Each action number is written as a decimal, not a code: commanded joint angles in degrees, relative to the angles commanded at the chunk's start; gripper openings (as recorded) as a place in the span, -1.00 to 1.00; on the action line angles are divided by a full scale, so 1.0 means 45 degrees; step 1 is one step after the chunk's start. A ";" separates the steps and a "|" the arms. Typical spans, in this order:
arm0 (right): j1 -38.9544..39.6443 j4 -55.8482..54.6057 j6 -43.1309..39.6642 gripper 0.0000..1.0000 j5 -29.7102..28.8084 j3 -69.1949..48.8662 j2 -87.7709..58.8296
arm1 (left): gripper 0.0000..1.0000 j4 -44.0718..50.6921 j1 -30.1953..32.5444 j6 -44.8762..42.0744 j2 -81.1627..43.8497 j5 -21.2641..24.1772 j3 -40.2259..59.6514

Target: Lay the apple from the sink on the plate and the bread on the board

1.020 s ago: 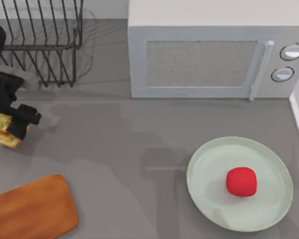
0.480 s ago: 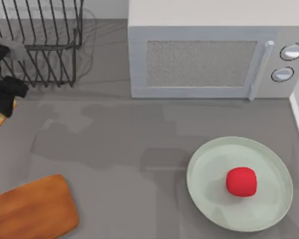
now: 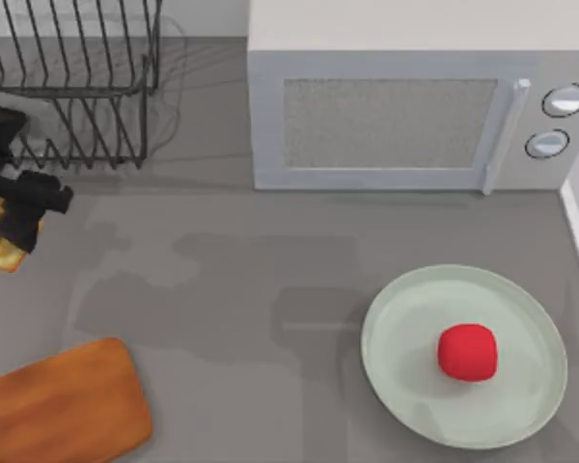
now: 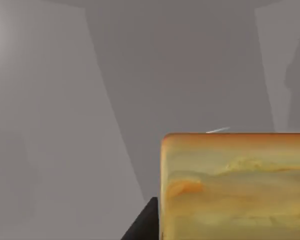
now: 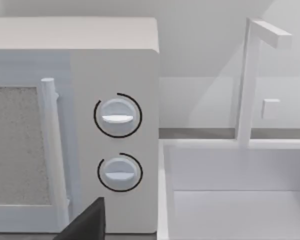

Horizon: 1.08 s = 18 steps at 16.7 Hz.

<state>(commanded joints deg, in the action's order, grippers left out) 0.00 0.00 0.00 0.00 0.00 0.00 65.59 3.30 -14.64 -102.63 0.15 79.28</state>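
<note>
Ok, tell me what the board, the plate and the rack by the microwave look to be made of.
The board: apparently wood, reddish-brown with visible grain streaks and a smooth finish.
The plate: pale green, smooth and even; possibly glazed ceramic or plastic, the look leaves it open.
The rack: thin dark bars, seemingly metal wire, coated or painted black.

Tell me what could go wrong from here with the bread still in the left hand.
1. The left hand holds the bread near the table's left edge, apart from the board; a slip drops it onto the table.
2. The dish rack stands close by; a swing could clip it.
</note>
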 joint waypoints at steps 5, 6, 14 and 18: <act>0.0000 0.0000 0.0000 1.00 0.0000 0.0000 0.0000 | -1.00 -0.0779 0.1172 0.3295 0.3158 -0.0044 -0.4541; 0.0000 0.0000 0.0000 1.00 0.0000 0.0000 0.0000 | -1.00 -0.0953 0.1398 0.3951 0.3813 -0.0053 -0.5357; 0.0000 0.0000 0.0000 1.00 0.0000 0.0000 0.0000 | -1.00 -0.1526 0.2102 0.5860 0.5746 -0.0097 -0.7398; 0.0000 0.0000 0.0000 1.00 0.0000 0.0000 0.0000 | -1.00 -0.1846 0.2041 0.5814 0.5559 -0.0091 -0.7594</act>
<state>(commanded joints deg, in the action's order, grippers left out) 0.00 0.00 0.00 0.00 0.00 0.00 57.28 12.48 11.52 -77.61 -0.26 45.11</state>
